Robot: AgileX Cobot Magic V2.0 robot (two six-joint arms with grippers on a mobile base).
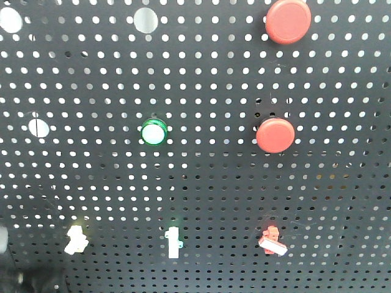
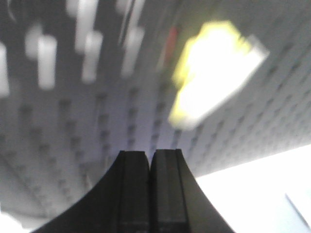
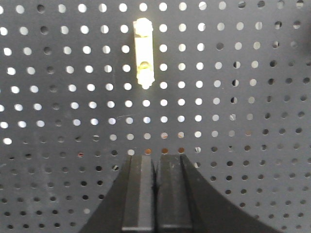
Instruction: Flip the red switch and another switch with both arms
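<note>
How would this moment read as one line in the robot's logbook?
left gripper: shut, facing small pale yellow-cream toggle switch | right gripper: shut, facing black perforated board | small red toggle switch: untouched

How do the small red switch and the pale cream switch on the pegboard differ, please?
The red switch has a red body; the cream switch is pale all over. The red switch carries a white bar lever slanting down to the right; the cream switch shows only a stubby whitish one. The red switch sits lower right, the cream switch lower left. Both are small, similar in size, on the black pegboard.
</note>
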